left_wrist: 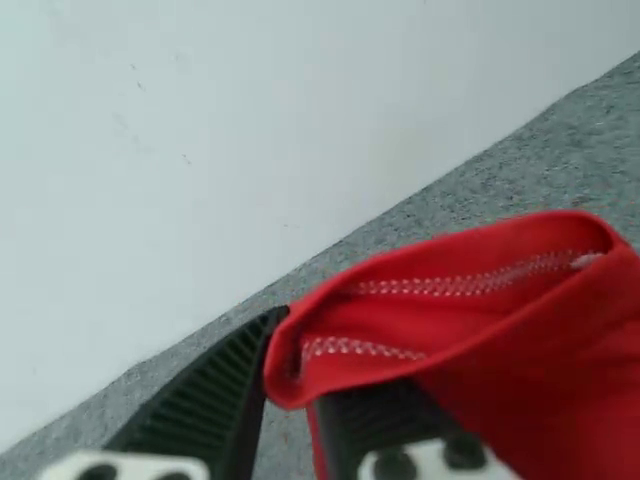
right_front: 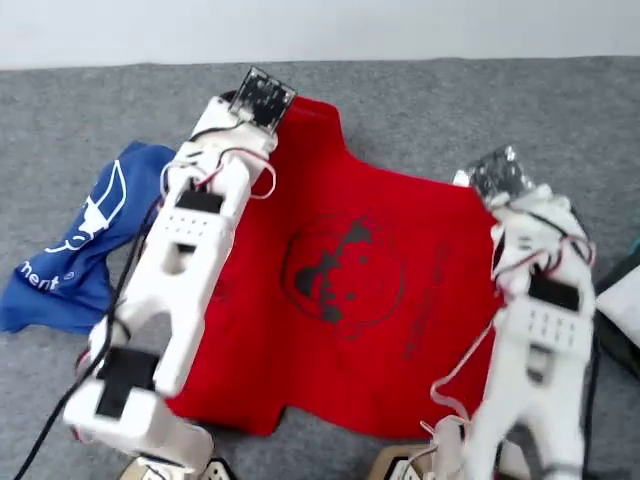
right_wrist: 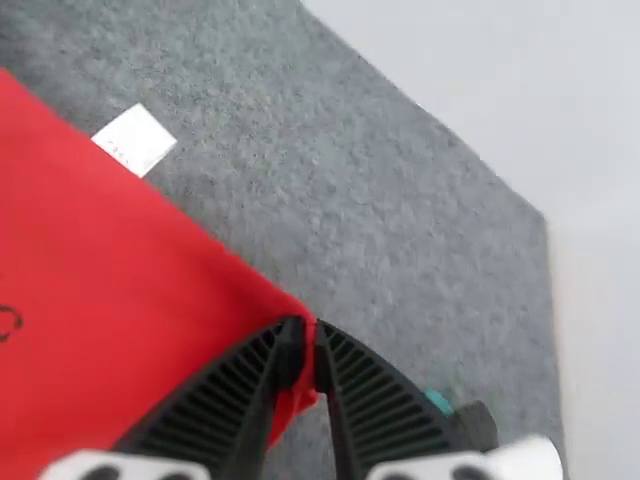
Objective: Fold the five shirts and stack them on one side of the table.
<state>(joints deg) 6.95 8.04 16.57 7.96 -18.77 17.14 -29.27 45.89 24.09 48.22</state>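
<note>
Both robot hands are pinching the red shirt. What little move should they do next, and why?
Probably carry the lifted far edge on toward the wall and lay the shirt down: the red shirt is held up off the table, and the left gripper and right gripper are shut on its far edge.

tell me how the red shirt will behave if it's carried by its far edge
Likely floppy: the red shirt curls and bunches at its hem where the left jaws pinch it. Probably light: the right jaws hold it by one corner. It may cling to the grey table cover when dragged.
</note>
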